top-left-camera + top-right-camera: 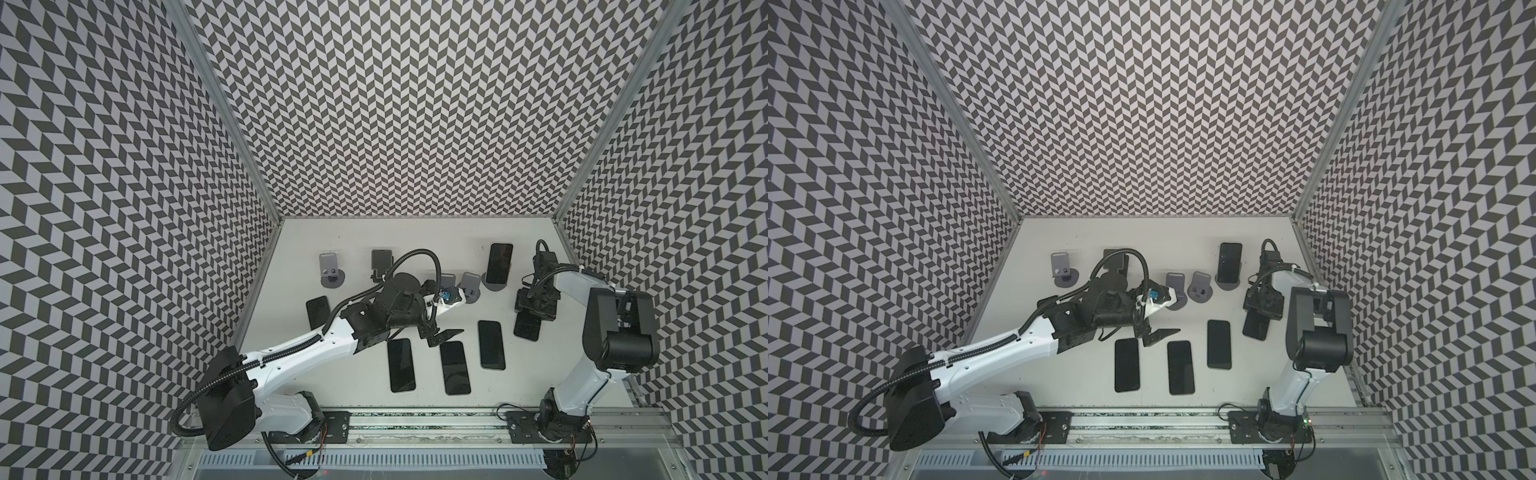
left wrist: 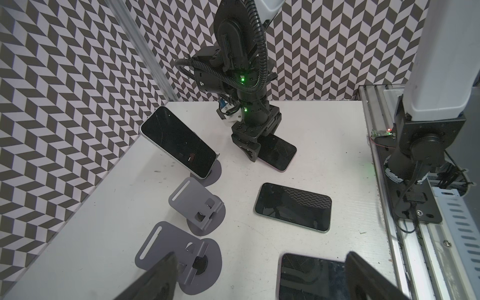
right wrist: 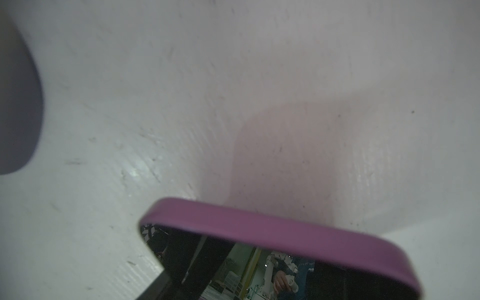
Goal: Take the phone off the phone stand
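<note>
In both top views a dark phone [image 1: 499,266] leans in its grey phone stand [image 1: 494,286] at the table [image 1: 353,237]'s one o'clock, the right gripper [image 1: 532,316] at three o'clock clamps a purple-edged phone [image 1: 527,329], and the left gripper [image 1: 441,337] gapes near flat phones [image 1: 454,368]. The left wrist view shows two empty stands [image 2: 181,200] beside the occupied one; the right wrist view, part of the purple-edged phone and of a stand's base.

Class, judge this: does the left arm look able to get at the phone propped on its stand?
Probably yes. The left gripper is open; only low empty stands lie between it and the propped phone. The right gripper, shut on another phone, sits close beside.
</note>
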`<state>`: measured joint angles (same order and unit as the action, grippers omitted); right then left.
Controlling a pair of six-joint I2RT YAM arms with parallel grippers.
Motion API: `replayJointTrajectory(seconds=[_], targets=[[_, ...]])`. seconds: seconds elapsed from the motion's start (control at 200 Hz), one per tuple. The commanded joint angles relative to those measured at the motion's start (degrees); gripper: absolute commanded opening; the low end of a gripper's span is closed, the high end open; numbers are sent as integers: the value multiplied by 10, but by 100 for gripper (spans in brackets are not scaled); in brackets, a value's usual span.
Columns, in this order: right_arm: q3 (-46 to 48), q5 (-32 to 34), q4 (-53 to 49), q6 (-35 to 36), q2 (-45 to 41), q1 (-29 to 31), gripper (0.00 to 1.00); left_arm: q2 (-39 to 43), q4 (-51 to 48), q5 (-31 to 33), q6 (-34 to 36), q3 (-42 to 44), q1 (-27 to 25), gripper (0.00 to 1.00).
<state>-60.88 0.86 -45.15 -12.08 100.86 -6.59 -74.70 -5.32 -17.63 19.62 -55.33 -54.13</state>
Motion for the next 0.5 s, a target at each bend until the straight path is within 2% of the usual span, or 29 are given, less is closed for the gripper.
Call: replayJointTrajectory(seconds=[0.0, 0.496], targets=[[24, 29, 15, -1, 37, -4, 60, 19, -6, 2, 1, 0, -4, 100], [31, 29, 26, -9, 51, -4, 65, 32, -2, 11, 2, 14, -4, 100]])
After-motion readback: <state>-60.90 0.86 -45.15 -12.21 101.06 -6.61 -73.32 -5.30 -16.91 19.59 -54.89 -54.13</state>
